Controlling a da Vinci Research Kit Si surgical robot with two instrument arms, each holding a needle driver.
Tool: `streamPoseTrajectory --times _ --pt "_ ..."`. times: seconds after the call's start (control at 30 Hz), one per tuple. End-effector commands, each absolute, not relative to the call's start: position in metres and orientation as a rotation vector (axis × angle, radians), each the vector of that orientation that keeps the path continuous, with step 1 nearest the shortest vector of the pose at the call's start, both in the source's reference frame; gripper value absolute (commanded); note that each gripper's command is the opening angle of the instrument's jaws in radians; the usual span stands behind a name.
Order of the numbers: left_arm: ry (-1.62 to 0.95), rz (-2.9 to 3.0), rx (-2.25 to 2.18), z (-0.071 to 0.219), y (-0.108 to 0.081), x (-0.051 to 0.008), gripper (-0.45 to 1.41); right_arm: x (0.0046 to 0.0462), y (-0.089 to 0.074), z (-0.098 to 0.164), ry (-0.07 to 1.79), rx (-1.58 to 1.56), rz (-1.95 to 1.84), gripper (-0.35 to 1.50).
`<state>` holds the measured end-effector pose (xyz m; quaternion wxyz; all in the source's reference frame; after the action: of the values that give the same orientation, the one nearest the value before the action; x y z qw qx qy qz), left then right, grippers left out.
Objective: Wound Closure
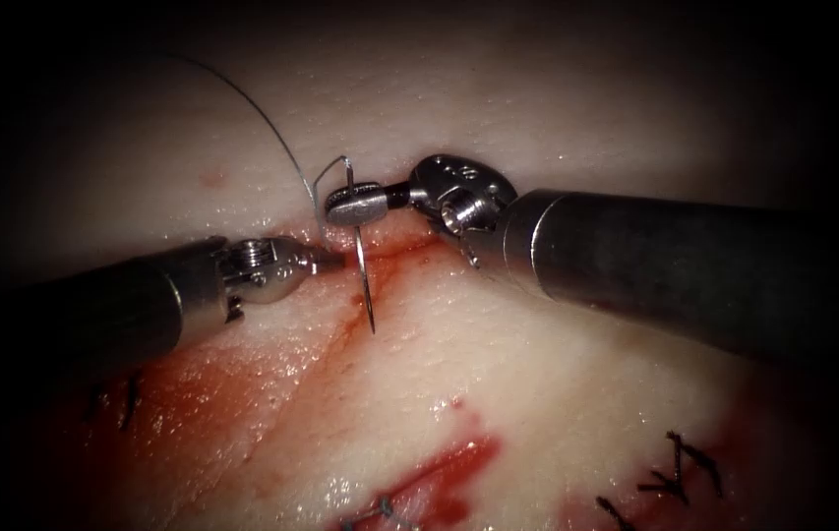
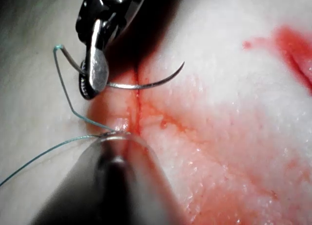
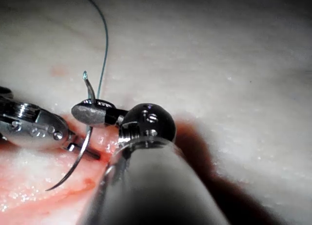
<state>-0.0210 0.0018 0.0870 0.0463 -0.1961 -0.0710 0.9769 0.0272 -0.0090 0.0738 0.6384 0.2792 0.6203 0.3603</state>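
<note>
Pale tissue (image 1: 576, 374) with red cut (image 1: 409, 258); right pincer (image 1: 352, 206) clamps needle (image 1: 364, 280) near its tail, point free over cut; left pincer (image 1: 326, 262) closed, touching tissue just left, thread (image 1: 252, 108) trailing.

Tissue (image 1: 557, 118) pale cream w/ red fluid (image 1: 444, 472) streaks; needle (image 1: 365, 270) silver; thread (image 1: 252, 108) blue-grey; dark stitches (image 1: 680, 472) at tissue's lower right corner.

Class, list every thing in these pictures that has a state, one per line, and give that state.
Right pincer: shut on the needle, near its thread end.
Left pincer: closed at the cut's left edge; what it holds is unclear.
Needle: out of the tissue, tip free above the cut.
Thread: slack, trailing from the needle's end.
Cut: open here, wet with red fluid.
Tissue: older stitches nearby.
</note>
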Motion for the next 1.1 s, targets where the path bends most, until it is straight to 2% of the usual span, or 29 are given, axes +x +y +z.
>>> streamPoseTrajectory --times 0.03,0.5,0.57,0.63,0.73,0.83,0.97,1.03,1.1 --pt "-0.232 2.979 -0.586 0.0877 0.0024 -0.0215 -0.45 0.0281 -0.0085 0.0742 1.423 0.634 0.819 -0.35" --pt "-0.335 3.038 -0.323 0.0903 0.0027 -0.0206 -0.45 0.0293 -0.0089 0.0759 1.547 0.407 0.618 -0.35" --pt "-0.359 3.043 -0.286 0.0905 0.0024 -0.0204 0.19 0.0297 -0.0091 0.0763 1.552 0.361 0.581 -0.35" --pt "-0.374 3.048 -0.267 0.0905 0.0022 -0.0201 0.59 0.0300 -0.0091 0.0766 1.556 0.312 0.541 -0.35" --pt "-0.375 3.050 -0.268 0.0904 0.0020 -0.0199 0.73 0.0301 -0.0087 0.0768 1.571 0.243 0.500 -0.35" --pt "-0.377 3.050 -0.267 0.0901 0.0016 -0.0197 0.73 0.0301 -0.0084 0.0769 1.569 0.178 0.473 -0.35" --pt "-0.420 3.036 -0.291 0.0898 0.0013 -0.0196 0.86 0.0301 -0.0083 0.0772 1.581 0.102 0.425 -0.35" --pt "-0.419 3.033 -0.300 0.0898 0.0012 -0.0196 0.86 0.0301 -0.0082 0.0772 1.586 0.071 0.410 -0.35" --pt "-0.411 3.023 -0.331 0.0898 0.0011 -0.0195 0.74 0.0300 -0.0080 0.0773 1.586 0.044 0.391 -0.35"
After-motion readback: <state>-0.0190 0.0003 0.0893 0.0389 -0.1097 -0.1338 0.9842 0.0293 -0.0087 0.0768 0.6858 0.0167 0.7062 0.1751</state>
